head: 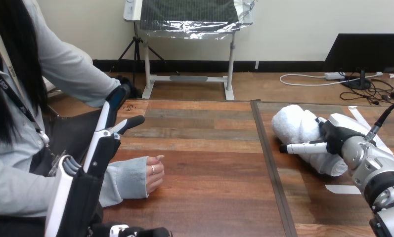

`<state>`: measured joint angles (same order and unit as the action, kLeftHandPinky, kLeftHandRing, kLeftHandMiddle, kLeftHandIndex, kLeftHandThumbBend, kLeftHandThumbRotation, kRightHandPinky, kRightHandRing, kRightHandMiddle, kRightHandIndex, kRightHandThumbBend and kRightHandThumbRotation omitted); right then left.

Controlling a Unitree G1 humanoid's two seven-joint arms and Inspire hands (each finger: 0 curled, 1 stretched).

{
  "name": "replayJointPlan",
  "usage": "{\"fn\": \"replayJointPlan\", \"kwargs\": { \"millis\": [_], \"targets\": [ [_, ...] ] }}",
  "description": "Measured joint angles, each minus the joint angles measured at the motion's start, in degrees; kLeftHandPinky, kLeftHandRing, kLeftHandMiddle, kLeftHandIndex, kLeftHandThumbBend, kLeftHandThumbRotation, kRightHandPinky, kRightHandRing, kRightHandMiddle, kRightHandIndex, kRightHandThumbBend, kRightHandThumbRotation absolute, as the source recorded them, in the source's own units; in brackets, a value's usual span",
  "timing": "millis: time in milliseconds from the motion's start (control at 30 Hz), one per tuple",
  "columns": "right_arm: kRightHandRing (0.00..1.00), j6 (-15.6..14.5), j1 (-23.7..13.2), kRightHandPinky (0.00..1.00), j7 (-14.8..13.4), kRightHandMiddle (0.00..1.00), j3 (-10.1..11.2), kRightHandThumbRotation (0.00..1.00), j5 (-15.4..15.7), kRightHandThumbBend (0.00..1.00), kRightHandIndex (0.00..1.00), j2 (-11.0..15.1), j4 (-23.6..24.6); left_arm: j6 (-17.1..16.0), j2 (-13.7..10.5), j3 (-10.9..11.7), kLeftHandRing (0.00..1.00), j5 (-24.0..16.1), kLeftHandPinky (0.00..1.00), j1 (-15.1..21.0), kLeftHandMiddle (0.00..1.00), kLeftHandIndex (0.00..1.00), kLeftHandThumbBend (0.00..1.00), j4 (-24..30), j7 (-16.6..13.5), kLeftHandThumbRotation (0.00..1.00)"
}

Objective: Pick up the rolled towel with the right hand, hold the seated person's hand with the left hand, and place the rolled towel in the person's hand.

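Observation:
A white rolled towel (297, 126) lies on the table's right half. My right hand (335, 136) sits on the towel's right part, and the roll still rests on the wood. The person's hand (154, 174) lies loosely curled on the table at the left, ending a pale grey sleeve. My left hand (102, 148) is raised over that sleeve, open, with its fingers straight and pointing away from me and its thumb out to the right. It stands apart from the person's hand, to the left of it.
The wooden table (209, 163) has a dark seam (269, 163) running front to back just left of the towel. Strips of white tape (339, 188) lie on the wood near my right wrist. The person sits at the left edge.

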<state>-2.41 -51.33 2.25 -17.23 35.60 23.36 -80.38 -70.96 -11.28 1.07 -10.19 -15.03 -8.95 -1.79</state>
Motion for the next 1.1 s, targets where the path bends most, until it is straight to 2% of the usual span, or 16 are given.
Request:
{"fn": "replayJointPlan", "kwargs": {
  "millis": [67, 300, 567, 867, 900, 1100],
  "targets": [
    [0.94, 0.0, 0.1, 0.87, -0.1, 0.92, 0.0, 0.66, 0.0, 0.98, 0.95, 0.0, 0.0, 0.0, 0.2, -0.1, 0.97, 0.2, 0.81, -0.3, 1.00, 0.99, 1.00, 0.5, 0.0, 0.73],
    [0.83, 0.0, 0.3, 0.65, -1.2, 0.88, -0.3, 0.62, 0.3, 0.96, 0.92, -0.1, 0.2, 0.1, 0.4, -0.4, 0.99, 1.8, 0.82, -1.0, 1.00, 0.98, 1.00, 1.9, 0.8, 0.71],
    [0.77, -0.5, 0.3, 0.58, -1.8, 0.83, -0.2, 0.53, 0.3, 0.93, 0.87, -0.1, 0.5, 1.0, 0.4, -0.7, 1.00, 3.1, 0.83, -1.4, 1.00, 0.98, 1.00, 3.3, 1.5, 0.72],
    [0.71, -0.9, 0.3, 0.54, -3.6, 0.76, 0.2, 0.30, -0.1, 0.91, 0.76, -0.2, 0.6, 1.3, 0.5, -0.8, 1.00, 3.3, 0.85, -1.8, 1.00, 0.99, 1.00, 4.2, 2.3, 0.78],
    [0.70, -0.9, 0.3, 0.54, -3.8, 0.74, 0.3, 0.23, -0.2, 0.90, 0.73, -0.2, 0.6, 1.3, 0.5, -0.8, 1.00, 3.2, 0.85, -1.8, 1.00, 0.98, 1.00, 4.2, 2.4, 0.79],
    [0.68, -0.9, 0.4, 0.53, -5.2, 0.72, 0.8, 0.09, -1.1, 0.90, 0.66, -0.2, 0.6, 1.4, 1.1, -0.7, 1.00, 3.1, 0.85, -1.9, 1.00, 0.98, 1.00, 4.4, 2.5, 0.81]
  ]
}}
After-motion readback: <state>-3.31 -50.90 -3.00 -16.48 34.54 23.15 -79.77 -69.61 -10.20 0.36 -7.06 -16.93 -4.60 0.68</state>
